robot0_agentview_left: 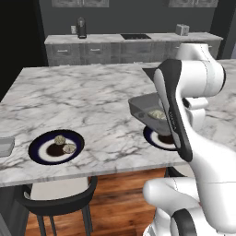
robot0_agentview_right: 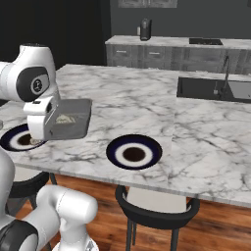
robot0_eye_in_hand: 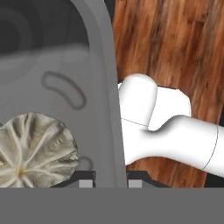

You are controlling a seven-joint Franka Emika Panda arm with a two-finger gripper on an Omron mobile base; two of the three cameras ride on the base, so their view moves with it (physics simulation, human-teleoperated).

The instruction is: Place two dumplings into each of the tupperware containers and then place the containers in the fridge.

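I've got the tupperware container [robot0_agentview_left: 144,107] up off the marble island [robot0_agentview_left: 83,97] now, the gripper [robot0_eye_in_hand: 111,181] pinched nearly closed on its rim, one finger either side of the wall at the six o'clock edge of the hand view. The tray hangs out from the claw toward nine o'clock in that view, its long axis running straight away from the fingers, so all the load sits ahead of the pinch. At least one dumpling [robot0_eye_in_hand: 34,148] sits in it, down at eight o'clock close to the gripped wall; I can't tell whether a second one is beside it. From the right base view the container [robot0_agentview_right: 68,120] floats above the counter's near edge, with a sauce-only plate [robot0_agentview_right: 134,151] at about four o'clock from it. In the left base view another plate [robot0_agentview_left: 56,146] at eight o'clock carries two more dumplings [robot0_agentview_left: 64,144], and the other container [robot0_agentview_left: 5,146] pokes in at the frame's nine o'clock edge. My call: the carry hinges on keeping that cantilevered tray level.
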